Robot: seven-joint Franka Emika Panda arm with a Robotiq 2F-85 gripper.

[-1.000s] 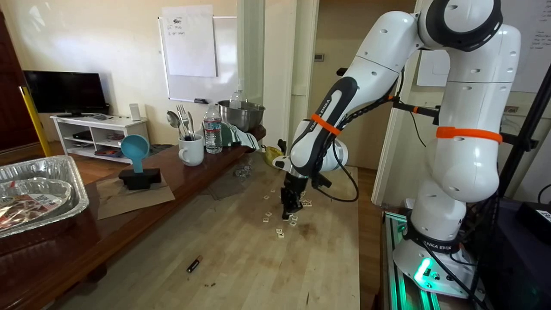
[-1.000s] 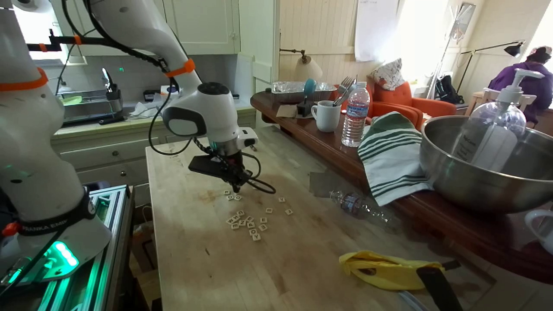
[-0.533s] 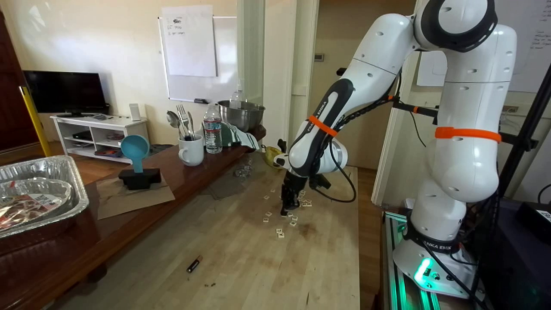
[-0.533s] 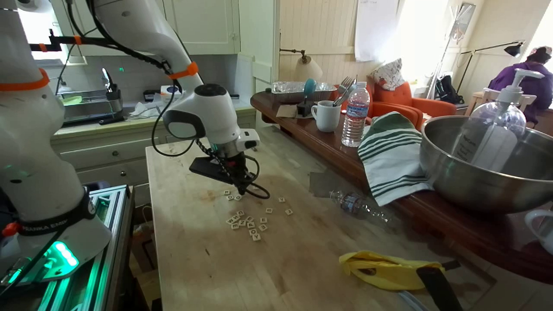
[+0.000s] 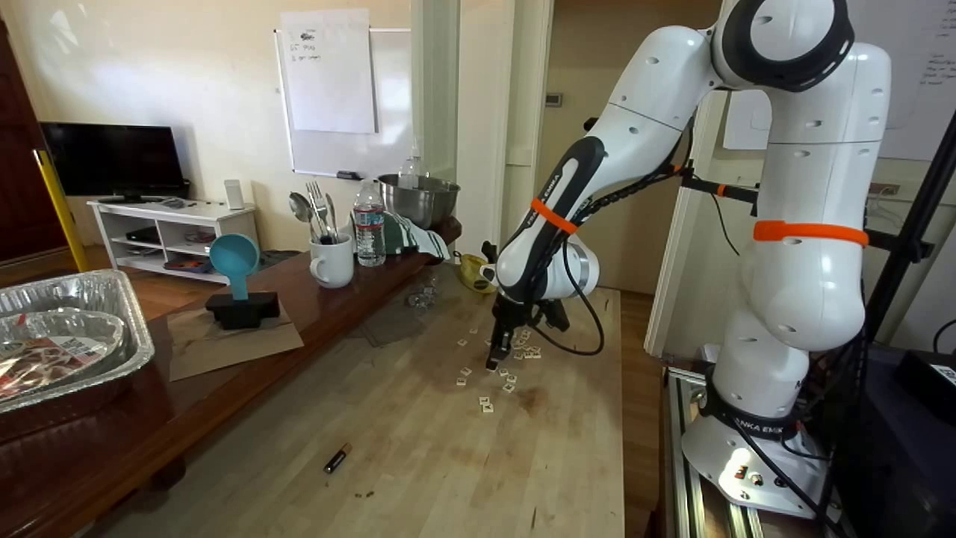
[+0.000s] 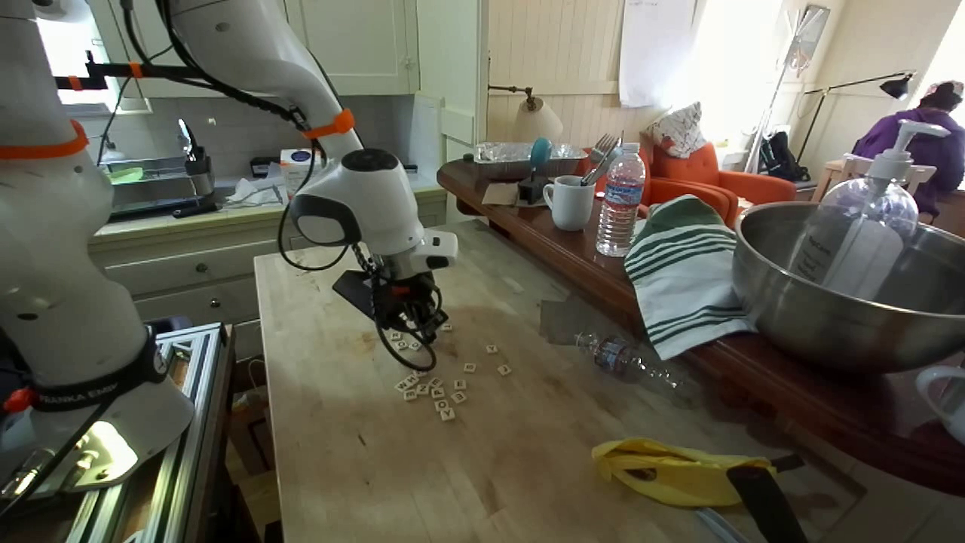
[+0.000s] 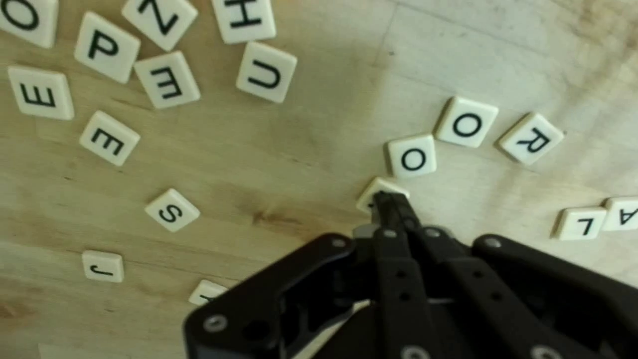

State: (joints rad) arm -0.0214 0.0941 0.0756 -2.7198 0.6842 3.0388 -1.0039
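In an exterior view, cutlery [image 6: 601,161] is held in the far mug [image 6: 571,207]; a pump bottle [image 6: 852,245], in the near-right steel bowl [image 6: 822,320] | pincer [image 7: 392,199] is drawn fully together | letter tile [image 7: 382,184] on bench [image 7: 299,164] is partly hidden behind it, contact unclear

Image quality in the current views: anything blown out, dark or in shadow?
Wrist view: most tiles read clearly, with thin shadows along some edges; the claw is very dark and hides part of one tile. Both exterior views: the base light glares. In an exterior view, the background above the orange chair is washed out white.
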